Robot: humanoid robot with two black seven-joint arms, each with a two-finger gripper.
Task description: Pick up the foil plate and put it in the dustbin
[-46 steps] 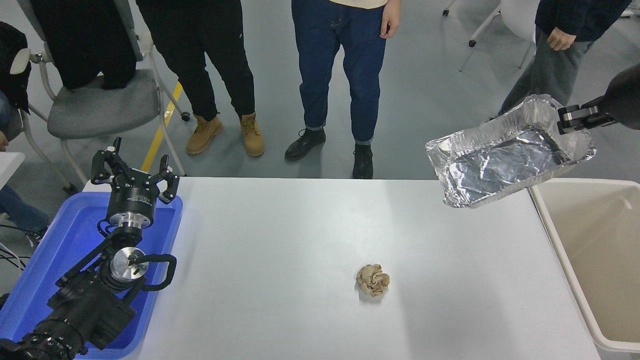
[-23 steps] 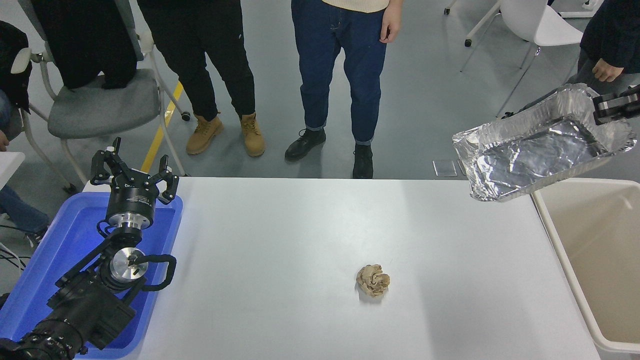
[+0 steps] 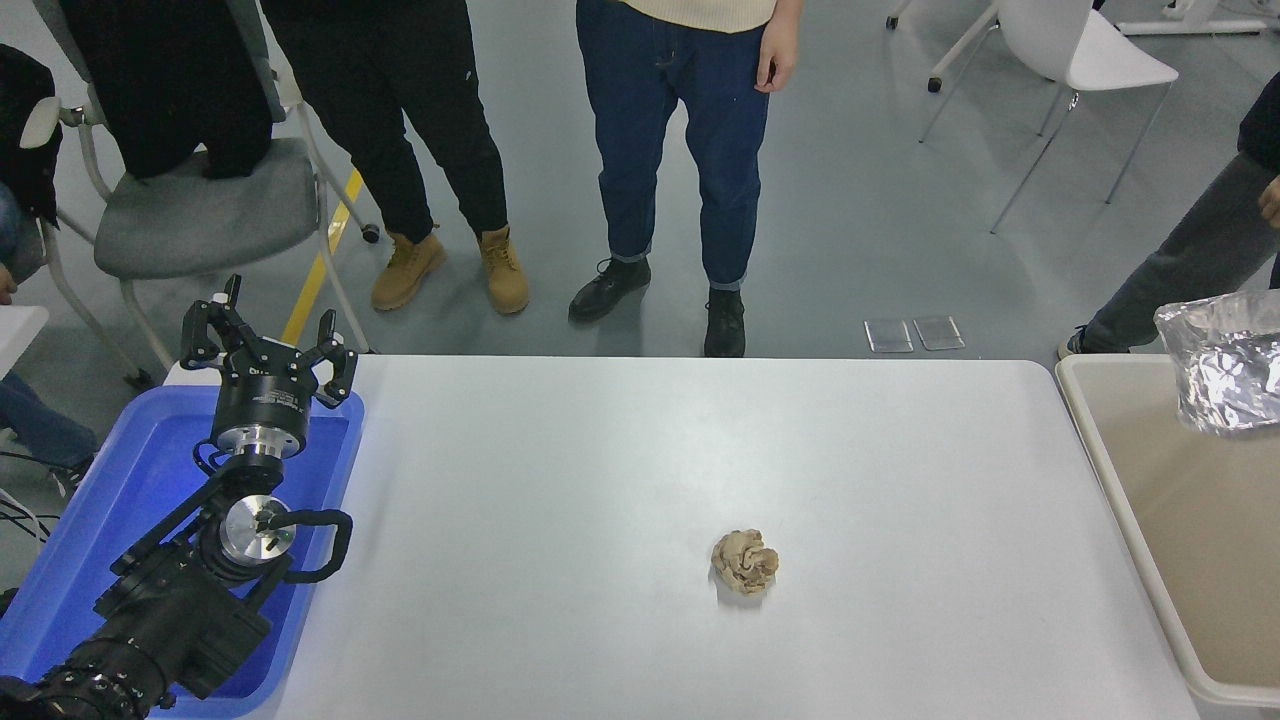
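Observation:
The shiny silver foil plate (image 3: pixel 1225 365) shows only partly at the right edge of the head view, over the far part of the beige dustbin (image 3: pixel 1100 470); I cannot tell whether it is held. The rest of the plate and my right gripper are past the picture's edge. The dustbin stands against the table's right side, its tan inside showing. My left gripper (image 3: pixel 268 340) is parked open at the lower left, above the blue tray (image 3: pixel 110 500).
A small crumpled tan paper ball (image 3: pixel 746 561) lies on the white table (image 3: pixel 640 480), right of centre near the front. Several people stand at the far side. A grey chair (image 3: pixel 190 210) is at far left, a white chair (image 3: pixel 1080 60) at far right.
The foil plate has moved right, from above the table's far right corner to over the dustbin. The right gripper that held it has left the picture. The left arm has not moved.

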